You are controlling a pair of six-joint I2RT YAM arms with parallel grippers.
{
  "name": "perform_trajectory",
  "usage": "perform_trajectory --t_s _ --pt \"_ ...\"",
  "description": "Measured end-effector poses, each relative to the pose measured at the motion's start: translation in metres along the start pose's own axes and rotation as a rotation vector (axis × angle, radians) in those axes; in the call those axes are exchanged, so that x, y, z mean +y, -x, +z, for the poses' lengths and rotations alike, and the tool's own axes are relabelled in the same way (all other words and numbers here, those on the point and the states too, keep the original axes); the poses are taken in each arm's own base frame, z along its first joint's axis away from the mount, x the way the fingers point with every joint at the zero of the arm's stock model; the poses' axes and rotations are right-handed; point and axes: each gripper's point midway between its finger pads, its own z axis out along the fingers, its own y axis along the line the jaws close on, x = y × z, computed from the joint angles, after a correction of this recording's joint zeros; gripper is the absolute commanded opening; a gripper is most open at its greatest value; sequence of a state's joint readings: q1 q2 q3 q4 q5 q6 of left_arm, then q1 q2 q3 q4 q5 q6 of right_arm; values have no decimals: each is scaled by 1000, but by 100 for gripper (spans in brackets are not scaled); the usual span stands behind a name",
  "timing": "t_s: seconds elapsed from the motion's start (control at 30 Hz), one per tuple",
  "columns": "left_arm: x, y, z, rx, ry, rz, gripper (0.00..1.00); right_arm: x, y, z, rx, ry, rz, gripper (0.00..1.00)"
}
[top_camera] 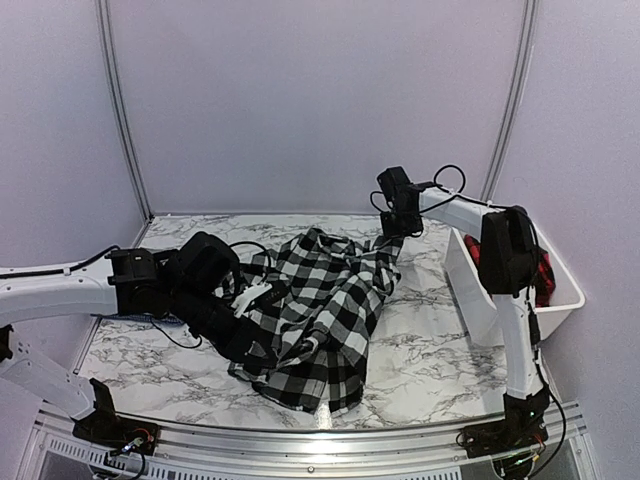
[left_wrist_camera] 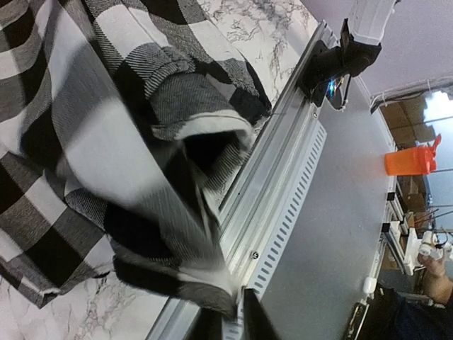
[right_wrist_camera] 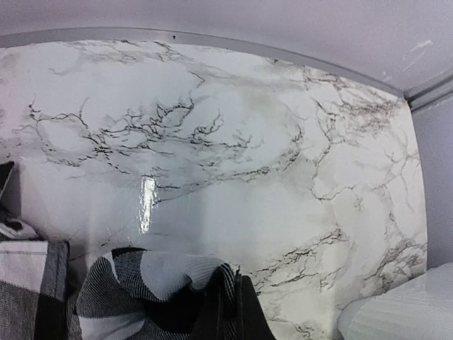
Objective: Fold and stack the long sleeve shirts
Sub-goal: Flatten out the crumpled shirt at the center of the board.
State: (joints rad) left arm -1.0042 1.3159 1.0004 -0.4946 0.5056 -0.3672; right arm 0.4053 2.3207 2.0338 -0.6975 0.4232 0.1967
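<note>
My left gripper (left_wrist_camera: 237, 315) and right gripper (right_wrist_camera: 228, 312) each pinch a bunched edge of the checked shirt (top_camera: 320, 310), which lies crumpled between my arms. Pulling apart could slip a thin fold free, or snag cloth on the front rail (left_wrist_camera: 283, 177) beside my left hold.

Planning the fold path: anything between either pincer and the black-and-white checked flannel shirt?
Nothing visible does. The left pincer and the right pincer each pinch an edge of the black-and-white checked flannel shirt directly, on the marble table. The white plastic bin stands off to the right, apart from the cloth.
</note>
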Motion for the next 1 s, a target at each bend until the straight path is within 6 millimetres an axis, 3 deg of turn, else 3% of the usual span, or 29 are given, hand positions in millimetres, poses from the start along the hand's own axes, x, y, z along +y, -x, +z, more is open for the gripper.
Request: perform_trajectory --t_s 0.17,0.3,0.4,0.47,0.53,0.63,0.67,0.77,0.83,0.9,1.0 --pt "12 -1 4 7 54 -26 50 0 9 -7 -20 15 -14 42" --pt "34 4 10 12 136 -71 54 -1 -16 -23 21 43 -39 55" --pt "64 22 -1 -49 226 -145 46 8 -28 -48 19 75 -71 57" --pt "100 40 -17 -115 320 -232 39 28 -32 -69 -3 116 -100 58" --pt "136 49 -29 -156 411 -310 38 61 -38 -93 -29 183 -143 58" --pt "182 44 -32 -148 529 -395 39 115 -59 -124 -48 285 -216 59" --pt "188 40 -29 -133 544 -404 41 127 -69 -130 -44 307 -237 59" --pt "194 20 -15 -72 539 -417 47 161 -117 -148 -1 367 -320 58" --pt "191 6 -9 -32 511 -416 48 169 -149 -156 39 390 -357 56" --pt "184 -12 -3 9 474 -412 47 165 -175 -160 80 399 -368 53" --pt "169 -25 0 39 432 -384 43 150 -194 -158 118 387 -347 52"
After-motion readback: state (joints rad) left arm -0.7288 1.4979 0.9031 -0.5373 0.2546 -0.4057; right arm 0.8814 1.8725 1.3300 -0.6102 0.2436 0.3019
